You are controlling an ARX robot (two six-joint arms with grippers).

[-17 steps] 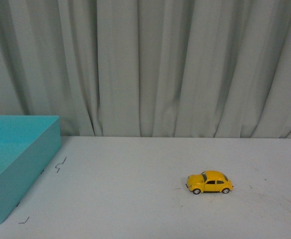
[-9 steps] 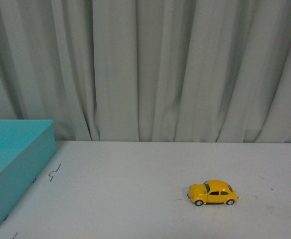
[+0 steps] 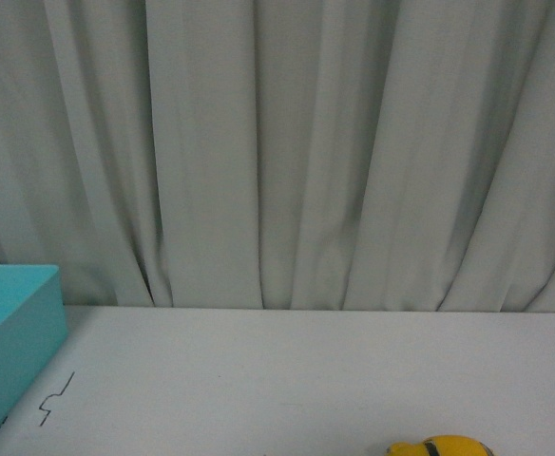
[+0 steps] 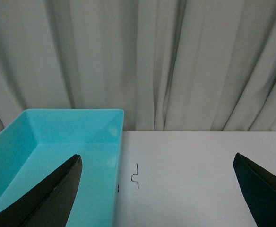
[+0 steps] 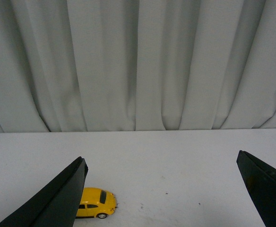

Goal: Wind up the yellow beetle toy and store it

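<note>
The yellow beetle toy (image 5: 96, 203) stands on its wheels on the white table, partly behind the dark finger of my right gripper (image 5: 161, 163). That gripper is open and holds nothing; the toy lies near one finger, not between the two. Only the toy's yellow roof (image 3: 441, 446) shows at the bottom edge of the front view. My left gripper (image 4: 157, 161) is open and empty above the table, one finger over the turquoise bin (image 4: 57, 142). Neither arm shows in the front view.
The turquoise bin (image 3: 11, 332) sits at the table's left, open-topped and with nothing inside as far as I see. A small black squiggle mark (image 4: 136, 176) is drawn on the table beside it. Grey-green curtains (image 3: 277, 152) hang behind the table's far edge.
The front view has tilted upward: the toy and the bin slid down and toward the frame's edges, and more curtain shows. The toy itself does not seem to have moved on the table.
</note>
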